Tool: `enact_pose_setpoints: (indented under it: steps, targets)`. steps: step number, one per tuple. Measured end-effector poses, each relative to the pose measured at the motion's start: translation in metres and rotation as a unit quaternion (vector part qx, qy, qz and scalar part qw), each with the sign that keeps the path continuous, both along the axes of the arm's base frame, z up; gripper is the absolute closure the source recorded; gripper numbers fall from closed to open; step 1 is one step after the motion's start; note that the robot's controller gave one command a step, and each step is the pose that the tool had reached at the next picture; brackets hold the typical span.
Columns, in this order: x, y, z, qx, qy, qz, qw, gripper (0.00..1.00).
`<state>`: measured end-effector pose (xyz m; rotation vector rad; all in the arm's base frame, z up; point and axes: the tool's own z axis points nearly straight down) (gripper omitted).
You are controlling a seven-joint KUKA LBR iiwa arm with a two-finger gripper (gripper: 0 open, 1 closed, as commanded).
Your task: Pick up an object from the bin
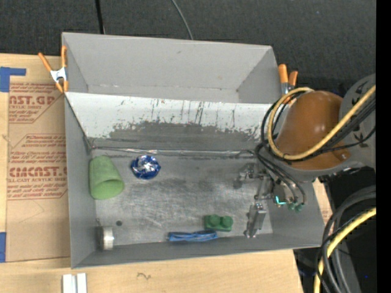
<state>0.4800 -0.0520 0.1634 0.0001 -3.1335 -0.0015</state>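
Fingers (253,198) spread, empty, nr bin (183,96) right wall; green block (218,223) close; tips indistinct.

small green block (218,223), perhaps a toy brick, lying flat, front right

Rounded orange-brown cover (311,130) on the wrist, yellow and black cables (273,118) looped round it, thin grey metal gripper (255,218), tangled black wires (287,188), small teal spot (278,200)
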Motion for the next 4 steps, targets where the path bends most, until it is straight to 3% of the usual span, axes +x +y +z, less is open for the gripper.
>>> enact_pose_setpoints:
  steps: [1,2,3,4]
  targets:
    - [0.006,0.075,-0.086,0.000,-0.0105,0.064,0.9979,0.00]
    - [0.003,0.075,-0.087,0.000,-0.0048,0.064,0.9979,1.00]
    - [0.022,0.022,0.020,-0.001,-0.0070,0.184,0.9829,1.00]
    - [0.021,0.035,0.110,-0.001,-0.0090,0.216,0.9763,1.00]
